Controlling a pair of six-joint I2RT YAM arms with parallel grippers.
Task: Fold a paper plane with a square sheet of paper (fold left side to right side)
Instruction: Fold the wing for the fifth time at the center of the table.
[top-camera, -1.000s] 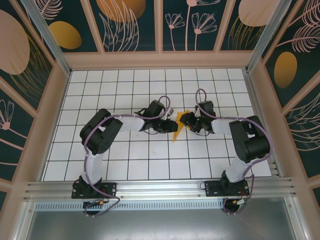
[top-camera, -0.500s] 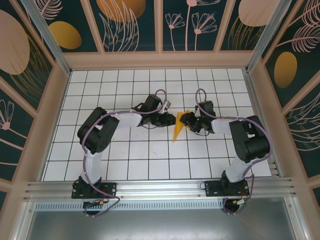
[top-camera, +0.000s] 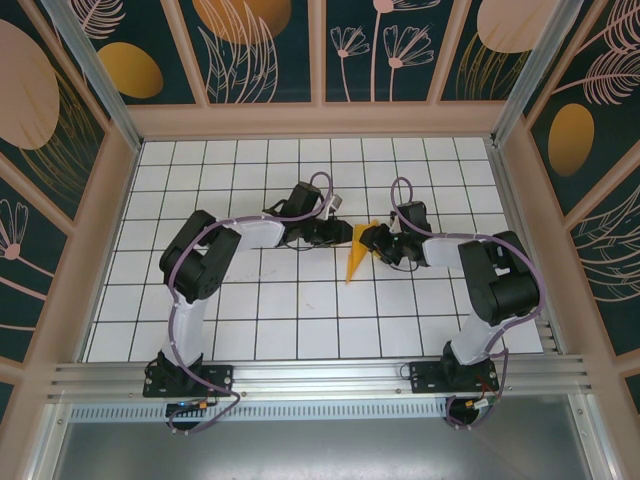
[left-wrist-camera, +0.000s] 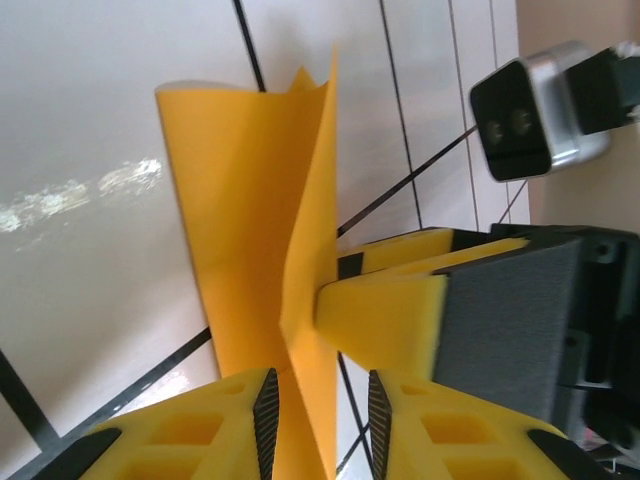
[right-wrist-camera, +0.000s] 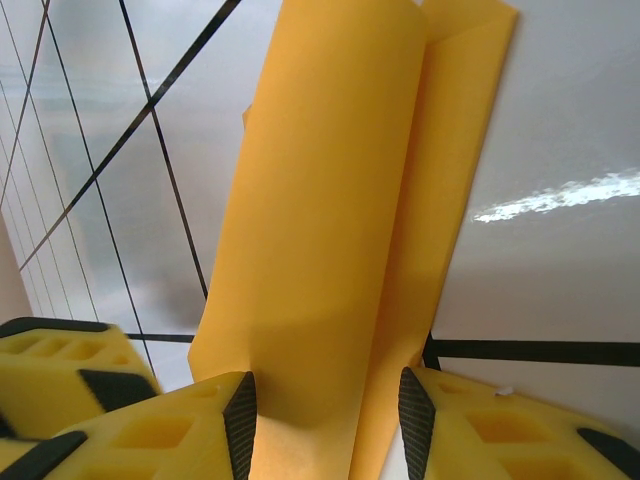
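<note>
Paper plane (top-camera: 356, 255) points its tip nearward, slightly left

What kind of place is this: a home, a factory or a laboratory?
Probably a laboratory robot cell: a white grid table boxed in by patterned wall panels, with a left arm and a right arm bolted to an aluminium rail.

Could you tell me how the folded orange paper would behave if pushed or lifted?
The folded paper is probably light and floppy: its thin flaps curl upward. Its crease likely stiffens it lengthwise. A push may buckle it.
</note>
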